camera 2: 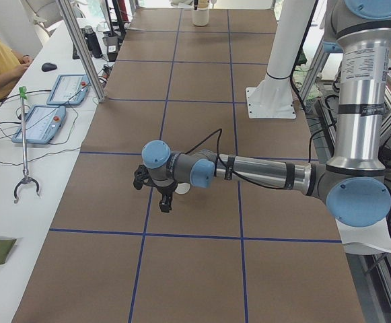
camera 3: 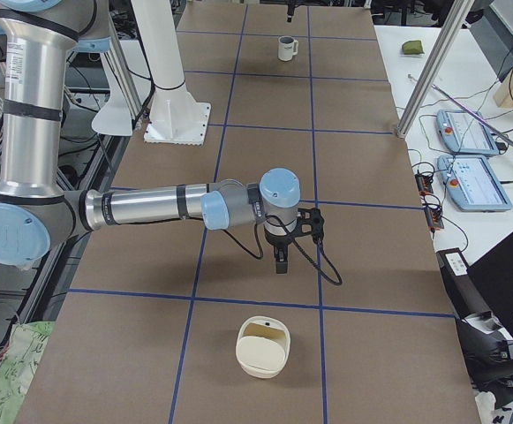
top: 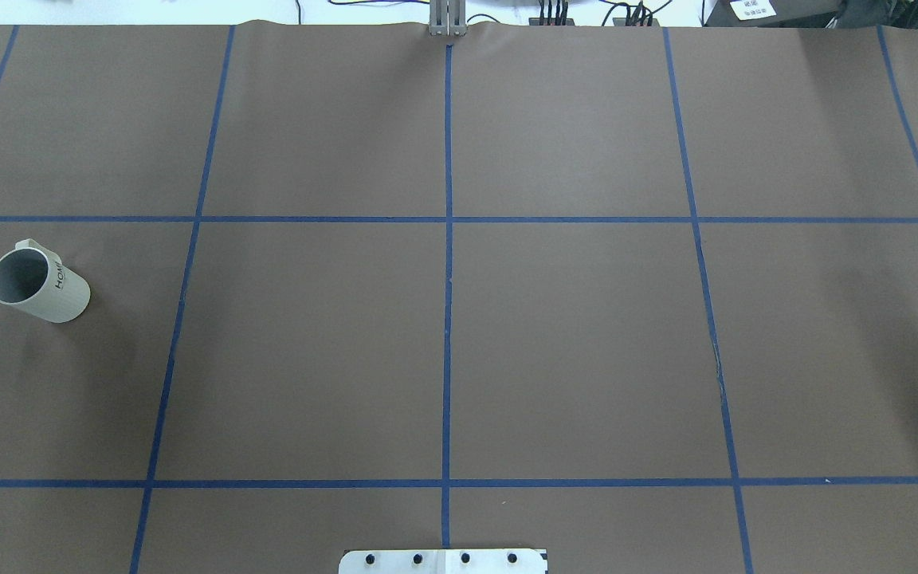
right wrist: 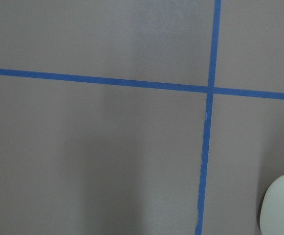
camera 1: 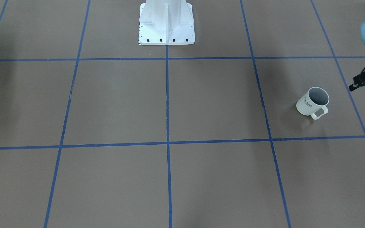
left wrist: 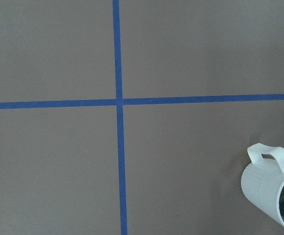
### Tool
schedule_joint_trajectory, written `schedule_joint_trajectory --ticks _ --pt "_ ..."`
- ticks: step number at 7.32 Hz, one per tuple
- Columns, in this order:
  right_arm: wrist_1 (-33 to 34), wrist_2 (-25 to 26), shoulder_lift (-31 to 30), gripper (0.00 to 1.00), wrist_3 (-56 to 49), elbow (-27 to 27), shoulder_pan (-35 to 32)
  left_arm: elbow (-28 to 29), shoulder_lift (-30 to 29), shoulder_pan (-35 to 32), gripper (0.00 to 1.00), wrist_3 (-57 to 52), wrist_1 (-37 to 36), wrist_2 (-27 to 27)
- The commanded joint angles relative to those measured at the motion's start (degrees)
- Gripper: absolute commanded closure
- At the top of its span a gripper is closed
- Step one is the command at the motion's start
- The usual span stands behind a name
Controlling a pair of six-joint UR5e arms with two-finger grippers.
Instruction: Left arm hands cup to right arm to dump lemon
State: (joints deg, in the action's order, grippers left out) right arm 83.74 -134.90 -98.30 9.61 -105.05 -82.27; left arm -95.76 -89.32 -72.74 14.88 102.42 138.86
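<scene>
Brown surface (camera 1: 214, 104) gridded in blue tape (camera 1: 167, 95), and from the front the cup (camera 1: 312, 102) stands upright on the robot's left side, untouched. The left gripper (camera 1: 363, 88) hovers near it but apart, jaws apparently spread and empty. Overhead: cup alone, no arm in shot. From the left end, the left arm reaches low with the cup peeking out behind its wrist. From the right end, the right gripper (camera 3: 282, 247) hangs well away near a white container (camera 3: 263, 347); its jaws stand open. The left wrist view catches the cup at lower right; the right wrist view shows only tape and a white edge. I can't make out the lemon. My read: this is the pickup approach, so next the left arm must close in and grip the cup level.
</scene>
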Motion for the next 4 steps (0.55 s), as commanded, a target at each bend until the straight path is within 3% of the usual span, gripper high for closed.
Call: schedule_joint_trajectory --ticks 1,2,4 --pt "-1.12 0.07 0.03 0.0 0.15 0.29 1.24 0.31 0.11 5.3 0.0 4.36 5.16 -1.39" --pt "-1.12 0.07 0.03 0.0 0.24 0.29 1.24 0.66 0.02 6.72 0.0 6.54 5.51 -4.53" --pt "-1.12 0.07 0.12 0.0 0.32 0.29 1.24 3.11 -0.76 7.87 0.0 8.15 5.69 -4.65"
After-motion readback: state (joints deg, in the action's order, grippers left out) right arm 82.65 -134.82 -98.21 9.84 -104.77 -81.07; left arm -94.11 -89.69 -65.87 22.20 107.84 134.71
